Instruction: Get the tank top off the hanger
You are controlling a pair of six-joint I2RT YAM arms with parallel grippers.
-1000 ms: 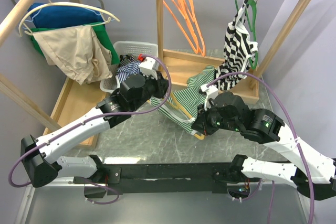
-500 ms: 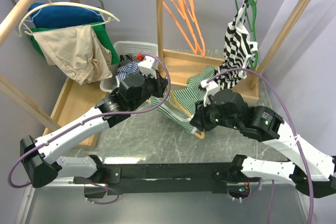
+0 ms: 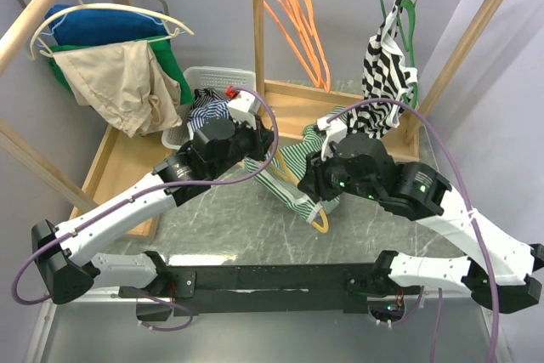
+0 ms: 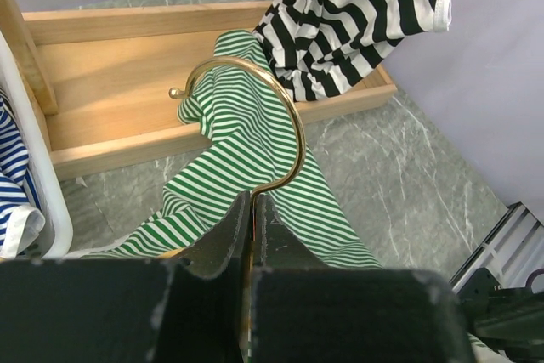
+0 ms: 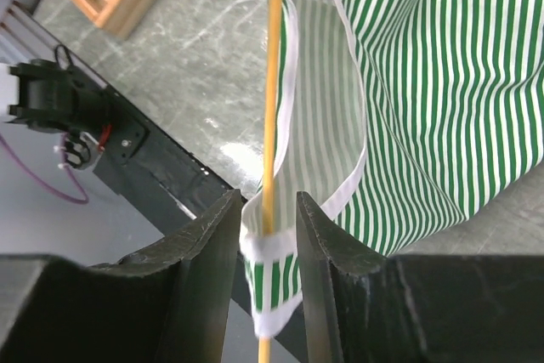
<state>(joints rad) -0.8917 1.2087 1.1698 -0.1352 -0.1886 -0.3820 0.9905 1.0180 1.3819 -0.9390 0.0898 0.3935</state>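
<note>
The green and white striped tank top point(image 3: 293, 159) hangs above the table point(image 3: 221, 227) between my grippers, in the middle of the top view, and it is on its hanger point(image 3: 319, 224). From up there I see a stretch of the yellow hanger bar between the grippers and its end poking out low down; the cloth and the arms hide the rest, and both gripper tips are hidden too. In the left wrist view, my left gripper point(image 4: 252, 203) is clenched on the stem of the gold hook point(image 4: 287, 121), and its dark body blocks the bottom of the frame. In the right wrist view, my right gripper point(image 5: 268, 210) has its fingers parted, with the yellow bar and a white strap point(image 5: 270, 248) in the gap. The bar is cut off at the top and bottom edges.
</note>
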